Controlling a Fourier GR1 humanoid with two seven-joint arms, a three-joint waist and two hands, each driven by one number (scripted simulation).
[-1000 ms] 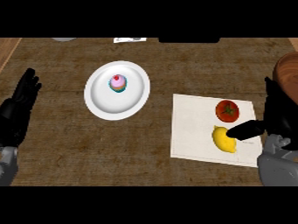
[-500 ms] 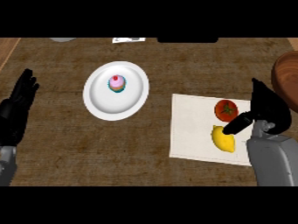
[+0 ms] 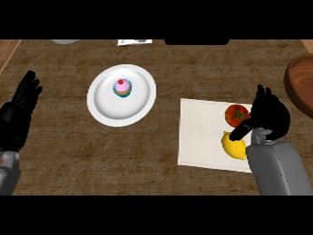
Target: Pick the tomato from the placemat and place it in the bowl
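The robot's right black hand [image 3: 268, 112] is hovering over the right edge of a cream rectangular placemat [image 3: 203, 133], fingers stretched upward and relaxed, thumb angling down to the left, holding nothing. The round red tomato with a green stem [image 3: 236, 114] is lying on the placemat just left of that hand, partly overlapped by it; whether they are touching is unclear. A yellow lemon [image 3: 232, 145] is sitting just below the tomato, beside the thumb tip. The brown wooden bowl [image 3: 310, 87] is standing at the right edge. A white round plate [image 3: 104, 108] carrying a small pink cupcake [image 3: 122, 87] is lying to the left. The left black hand [image 3: 15, 118] is resting open at the left edge.
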